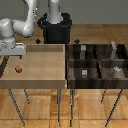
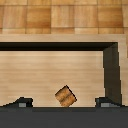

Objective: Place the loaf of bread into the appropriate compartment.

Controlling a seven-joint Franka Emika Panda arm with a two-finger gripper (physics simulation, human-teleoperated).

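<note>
Gripper (image 2: 64, 102) fingers spread wide, holding nothing, poised above the loaf of bread (image 2: 65, 96), which lies tilted on the light wooden tray (image 1: 42, 67) near the exterior view's left edge; descend straight, centre the loaf, close gently.

We see a light wooden tray with raised rim (image 1: 35, 80) on thin metal legs at the exterior view's left. Just beside it at the right stands a dark brown compartmented organiser (image 1: 97, 62) holding small grey cubes (image 1: 85, 73). Beneath lies a wooden plank floor (image 1: 90, 107).
</note>
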